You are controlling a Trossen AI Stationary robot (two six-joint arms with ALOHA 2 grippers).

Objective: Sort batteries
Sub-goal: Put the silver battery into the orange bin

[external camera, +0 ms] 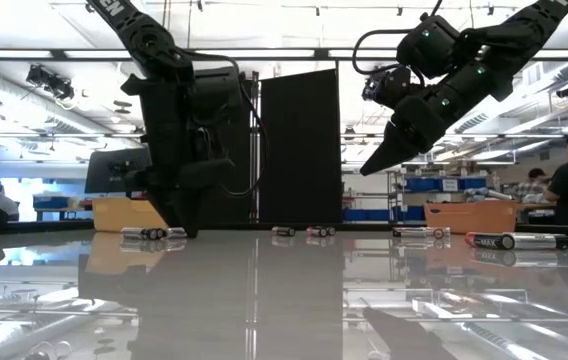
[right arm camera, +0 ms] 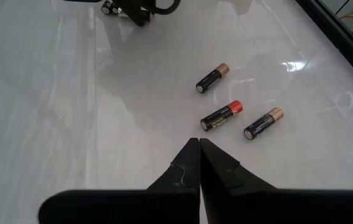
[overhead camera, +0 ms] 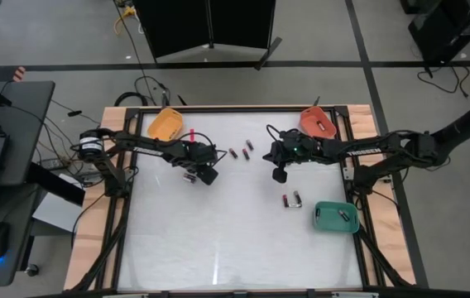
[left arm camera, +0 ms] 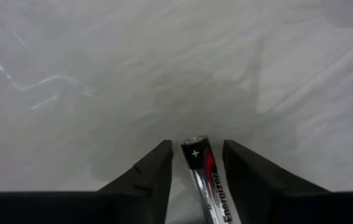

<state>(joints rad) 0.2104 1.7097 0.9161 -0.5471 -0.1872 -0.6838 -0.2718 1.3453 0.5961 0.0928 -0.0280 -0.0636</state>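
Left wrist view shows the left gripper [left arm camera: 196,171] down on the glossy white table [left arm camera: 102,74], jaws apart, straddling a black-and-red cylindrical battery [left arm camera: 202,171]. Bare tabletop lies ahead. The raised right gripper [right arm camera: 199,155] is closed, empty, three small batteries [right arm camera: 221,116] just beyond.

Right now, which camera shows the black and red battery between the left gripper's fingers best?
The left wrist view: the black and red battery fills the gap between the left gripper fingers, plus end visible. In the high and low views, the gripper hides it. The right wrist view doesn't show it clearly.
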